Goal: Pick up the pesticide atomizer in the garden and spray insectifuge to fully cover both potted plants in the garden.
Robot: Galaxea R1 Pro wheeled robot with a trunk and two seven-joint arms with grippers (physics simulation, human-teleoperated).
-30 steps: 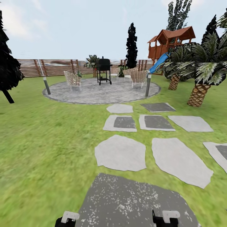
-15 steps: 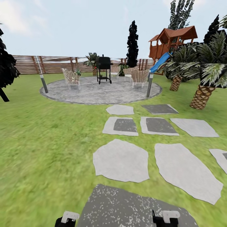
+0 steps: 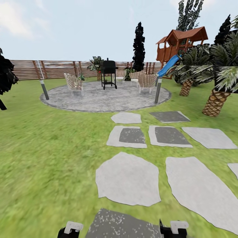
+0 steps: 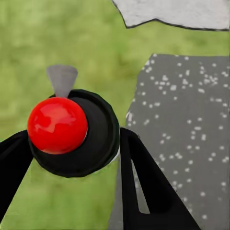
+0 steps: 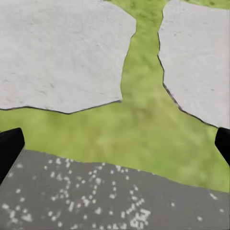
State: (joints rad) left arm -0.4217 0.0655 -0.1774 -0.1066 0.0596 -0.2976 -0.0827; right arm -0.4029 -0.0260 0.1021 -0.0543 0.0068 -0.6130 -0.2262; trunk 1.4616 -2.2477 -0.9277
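Pesticide atomizer (image 4: 72, 132) sits pinched between left fingers (image 4: 148, 187); right fingers (image 5: 9, 148) spread wide, empty.

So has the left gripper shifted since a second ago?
No. The left gripper sits at the same spot in the head view's lower edge; the stepping stones slid because the camera advanced.
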